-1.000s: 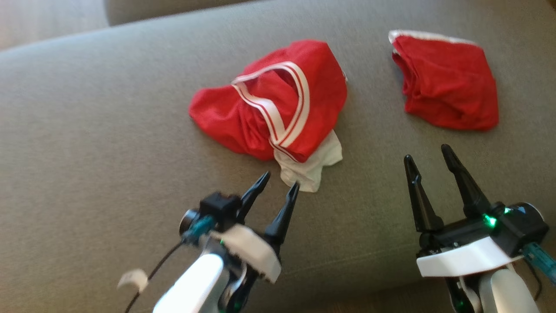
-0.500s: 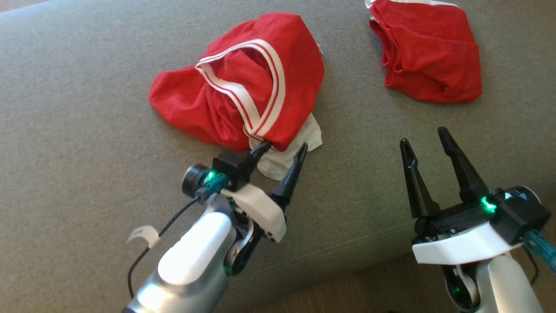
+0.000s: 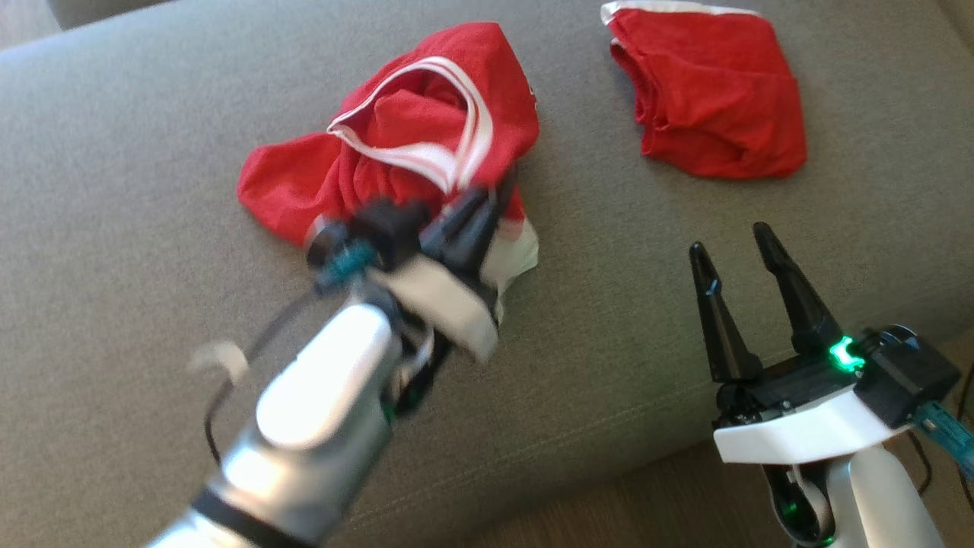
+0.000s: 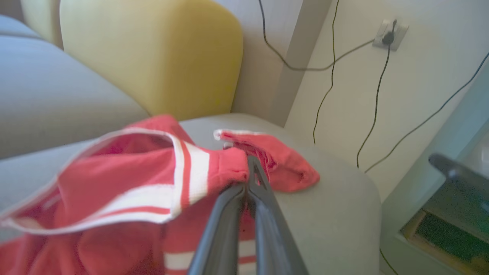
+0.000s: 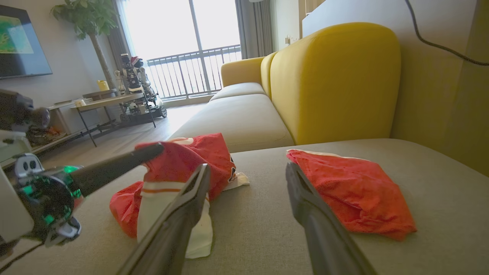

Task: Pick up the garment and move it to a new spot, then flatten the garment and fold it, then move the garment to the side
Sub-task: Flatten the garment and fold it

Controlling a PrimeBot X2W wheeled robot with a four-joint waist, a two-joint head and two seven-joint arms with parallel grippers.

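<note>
The garment (image 3: 396, 129), red with a white-striped waistband and a white lining, lies crumpled on the grey sofa cushion (image 3: 114, 190). My left gripper (image 3: 487, 199) is at its near edge, blurred, shut on the red cloth. In the left wrist view the fingertips pinch a fold of the garment (image 4: 126, 179), with the left gripper (image 4: 246, 175) shut. My right gripper (image 3: 729, 242) stands open at the lower right, apart from any cloth. In the right wrist view the right gripper (image 5: 247, 167) is open with nothing between its fingers, and the garment (image 5: 191, 156) sits ahead to the left.
A second red garment (image 3: 708, 99) lies folded at the far right of the cushion, also visible as the second red garment (image 5: 351, 191). A yellow backrest (image 5: 332, 76) rises behind. The cushion's front edge and wooden floor (image 3: 609, 517) are near my right arm.
My left gripper has moved forward onto the garment's near edge and closed on it, bunching the cloth. The head camera has shifted. My right gripper stays open.
</note>
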